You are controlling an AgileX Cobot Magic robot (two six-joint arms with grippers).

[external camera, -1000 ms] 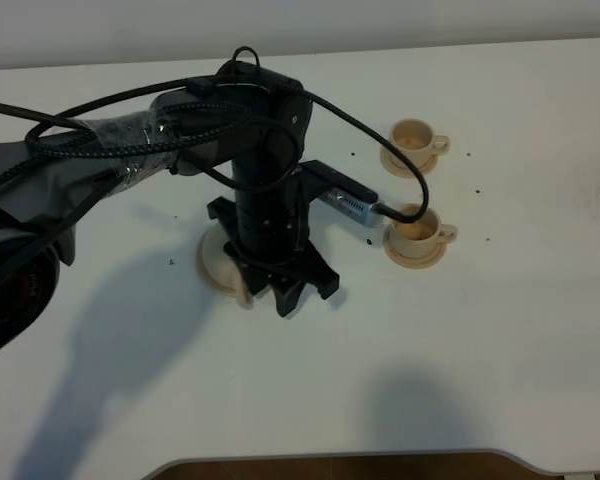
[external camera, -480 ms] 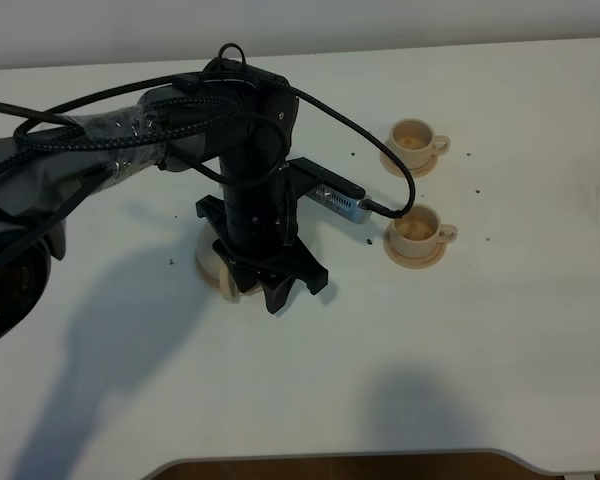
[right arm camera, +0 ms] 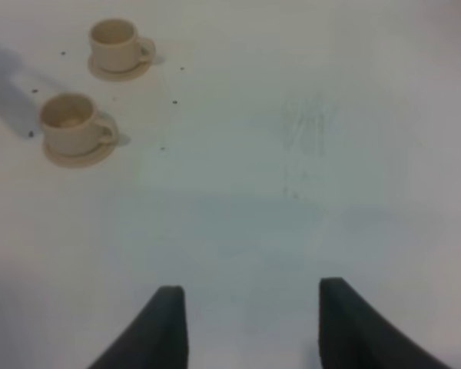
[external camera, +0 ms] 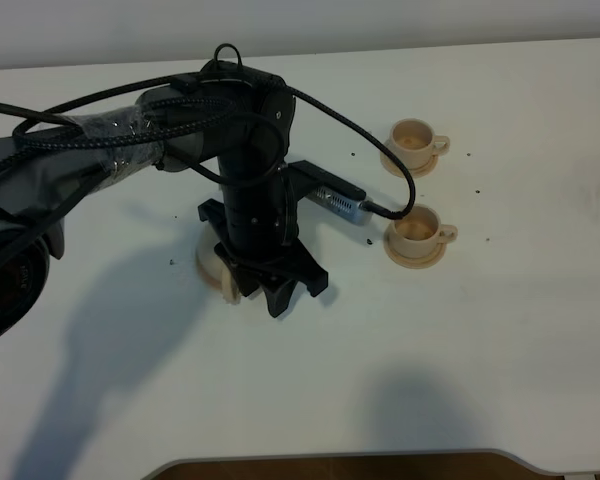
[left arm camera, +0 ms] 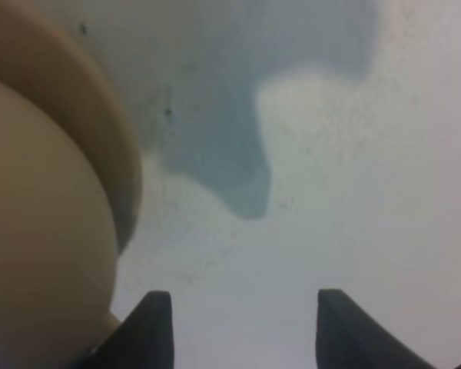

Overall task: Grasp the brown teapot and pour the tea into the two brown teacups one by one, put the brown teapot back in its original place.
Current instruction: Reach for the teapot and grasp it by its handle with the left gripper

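Now my left gripper [left arm camera: 244, 307] is spread wide and empty; the teapot [left arm camera: 38, 231] sits just outside one jaw.

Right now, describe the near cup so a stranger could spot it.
On the white table, find the black left arm. Two tan cups on saucers stand beside it. The near cup sits by the arm's cable plug, closer to the front edge than the far cup.
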